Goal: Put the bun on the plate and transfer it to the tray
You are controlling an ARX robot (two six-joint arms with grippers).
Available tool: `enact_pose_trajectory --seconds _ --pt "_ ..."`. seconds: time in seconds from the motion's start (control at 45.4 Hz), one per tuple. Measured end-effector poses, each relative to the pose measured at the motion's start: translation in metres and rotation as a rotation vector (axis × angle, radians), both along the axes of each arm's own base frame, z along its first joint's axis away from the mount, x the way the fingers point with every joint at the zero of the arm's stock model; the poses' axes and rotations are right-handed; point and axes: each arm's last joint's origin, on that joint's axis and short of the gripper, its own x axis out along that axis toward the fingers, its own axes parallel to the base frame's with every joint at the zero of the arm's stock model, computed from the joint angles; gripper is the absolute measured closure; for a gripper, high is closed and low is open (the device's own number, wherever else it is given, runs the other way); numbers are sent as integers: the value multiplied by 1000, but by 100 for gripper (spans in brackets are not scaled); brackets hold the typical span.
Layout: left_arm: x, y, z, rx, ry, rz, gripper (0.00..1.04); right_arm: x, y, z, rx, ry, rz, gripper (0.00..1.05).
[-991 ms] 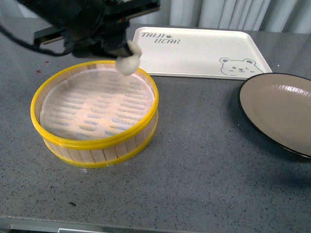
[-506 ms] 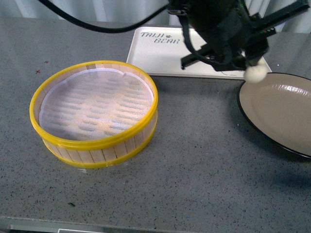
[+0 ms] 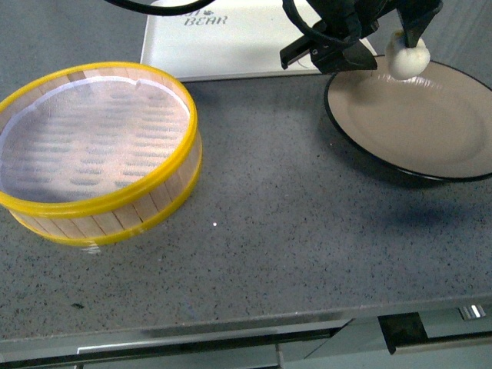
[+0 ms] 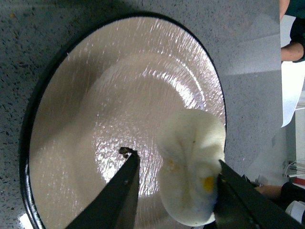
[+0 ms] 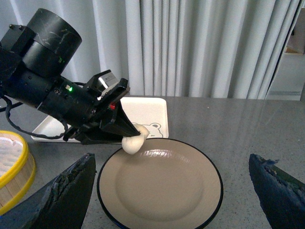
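Observation:
My left gripper [image 3: 406, 48] is shut on the cream-white bun [image 3: 407, 60] and holds it above the far edge of the tan plate [image 3: 400, 123] with the black rim. In the left wrist view the bun [image 4: 190, 167] with its orange dot sits between my dark fingers [image 4: 119, 195], over the plate [image 4: 95, 119]. The right wrist view shows the bun [image 5: 132, 143] at the plate's far left rim [image 5: 159, 186]. My right gripper [image 5: 171, 191] is open, its fingers wide on either side of the plate. The cream tray [image 3: 223, 38] lies behind, partly hidden by the left arm.
A yellow-rimmed bamboo steamer basket [image 3: 92, 146] with white liner stands at the left on the grey counter [image 3: 292, 246]. The counter's front edge runs along the bottom of the front view. Curtains [image 5: 200, 47] hang behind the table.
The left arm has carried the bun from over the steamer basket rightward to above the plate's far edge. The front view has shifted, so basket and plate appear further left.

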Motion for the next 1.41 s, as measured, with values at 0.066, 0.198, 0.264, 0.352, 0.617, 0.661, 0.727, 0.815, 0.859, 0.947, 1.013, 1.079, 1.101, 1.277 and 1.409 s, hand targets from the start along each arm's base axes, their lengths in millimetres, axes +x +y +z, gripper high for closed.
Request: enact_pose_trajectory --seconds 0.066,0.198,0.264,0.352,0.617,0.661,0.727,0.815,0.859,0.947,1.013,1.079,1.101,1.277,1.409 --pt "0 -1 -2 2 5 -4 50 0 0 0 0 0 0 9" --pt "-1 0 -3 13 5 -11 22 0 0 0 0 0 0 9" --pt "-2 1 -4 28 3 -20 11 0 0 0 0 0 0 9" --pt "-2 1 -4 43 -7 -29 6 0 0 0 0 0 0 9" --pt "-4 3 -4 76 -35 -55 7 0 0 0 0 0 0 9" --pt "-5 3 -3 76 -40 -66 7 0 0 0 0 0 0 9" --pt "-5 3 -1 79 -50 -72 7 0 0 0 0 0 0 9" --pt "-6 4 2 91 -93 -85 7 0 0 0 0 0 0 9" --pt "-6 4 4 92 -113 -90 7 0 0 0 0 0 0 9" --pt "-7 3 7 59 -106 -114 7 0 0 0 0 0 0 9" --pt "-7 3 10 78 -111 -99 7 0 0 0 0 0 0 9" --pt "-6 2 13 57 -109 -91 7 0 0 0 0 0 0 9" --pt "-5 2 15 58 -116 -87 7 0 0 0 0 0 0 9" --pt "2 7 24 -5 -172 -8 7 0 0 0 0 0 0 9" --pt "14 35 33 -44 -231 100 7 0 0 0 0 0 0 9"
